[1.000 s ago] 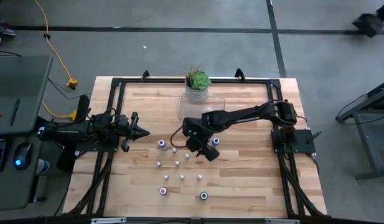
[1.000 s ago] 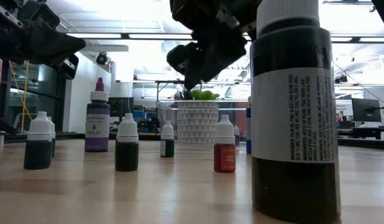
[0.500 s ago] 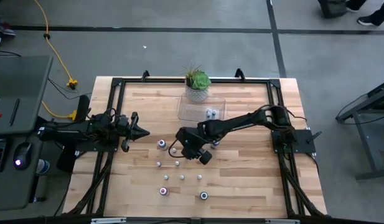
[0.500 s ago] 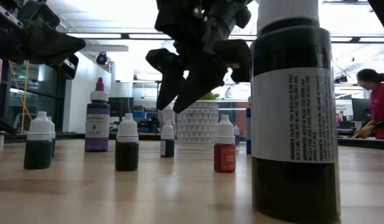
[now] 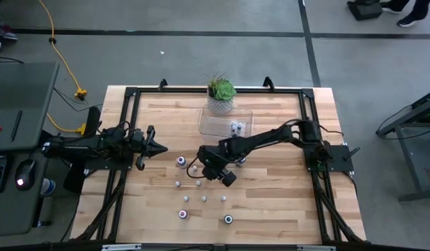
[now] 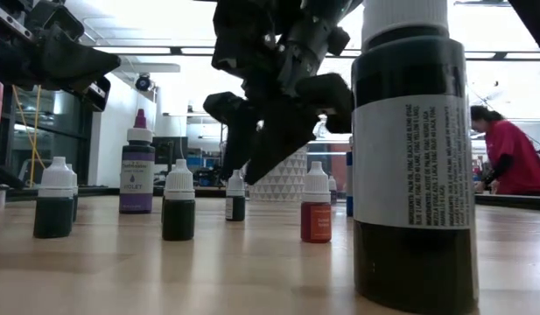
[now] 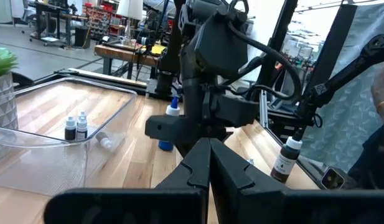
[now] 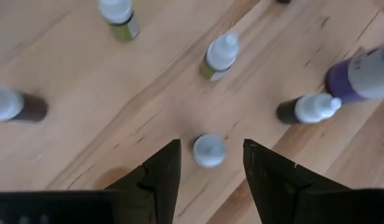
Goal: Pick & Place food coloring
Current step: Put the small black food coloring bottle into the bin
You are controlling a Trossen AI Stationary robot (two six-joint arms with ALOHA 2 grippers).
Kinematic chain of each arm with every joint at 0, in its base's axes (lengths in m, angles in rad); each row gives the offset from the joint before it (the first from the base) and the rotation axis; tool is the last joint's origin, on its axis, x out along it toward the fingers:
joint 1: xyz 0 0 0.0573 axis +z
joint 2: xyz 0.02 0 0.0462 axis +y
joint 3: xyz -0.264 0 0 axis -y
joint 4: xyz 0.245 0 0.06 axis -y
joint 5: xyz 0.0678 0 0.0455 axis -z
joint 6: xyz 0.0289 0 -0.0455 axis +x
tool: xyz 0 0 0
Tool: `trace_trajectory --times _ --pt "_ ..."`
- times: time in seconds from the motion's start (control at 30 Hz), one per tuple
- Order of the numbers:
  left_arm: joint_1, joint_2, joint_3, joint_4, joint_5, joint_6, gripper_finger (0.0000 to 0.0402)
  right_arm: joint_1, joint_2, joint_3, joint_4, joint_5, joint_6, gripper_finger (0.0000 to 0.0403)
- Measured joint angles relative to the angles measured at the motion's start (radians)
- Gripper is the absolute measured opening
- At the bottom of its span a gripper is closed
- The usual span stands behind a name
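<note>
Several small food coloring bottles [image 5: 198,183] with white caps stand upright on the wooden table, among them a purple one [image 5: 180,162]. My right gripper [image 8: 211,145] is open and slants down over this group. One white-capped bottle [image 8: 209,151] stands below and between its fingers, with a gap on each side. In the low view the right gripper [image 6: 255,166] hangs over a small dark bottle [image 6: 235,195]. My left gripper [image 5: 157,147] is shut and waits level at the table's left side.
A clear plastic tray [image 5: 206,125] at the far middle holds a few bottles [image 5: 235,127]. A potted green plant [image 5: 220,94] stands behind it. A large dark bottle [image 6: 414,157] stands close to the low camera. A person [image 6: 506,157] is in the room beyond.
My right gripper has gone toward the table's left edge and down, over the group of bottles, and has tipped more steeply downward. It now stands astride one small bottle. The bottles have stayed in place.
</note>
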Motion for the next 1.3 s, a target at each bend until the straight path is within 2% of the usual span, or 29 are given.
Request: trace_trajectory --times 0.33,0.97,1.3 --pt "0.0 0.0 0.0 0.0 0.0 0.0 0.0 -0.001 0.003 0.0 0.009 -0.012 0.022 0.0156" --pt "0.0 0.0 0.0 0.0 0.0 0.0 0.0 -0.001 0.002 0.0 0.009 -0.022 0.023 0.0048" --pt "0.0 0.0 0.0 0.0 0.0 0.0 0.0 -0.002 0.001 0.0 0.005 -0.006 0.024 0.0042"
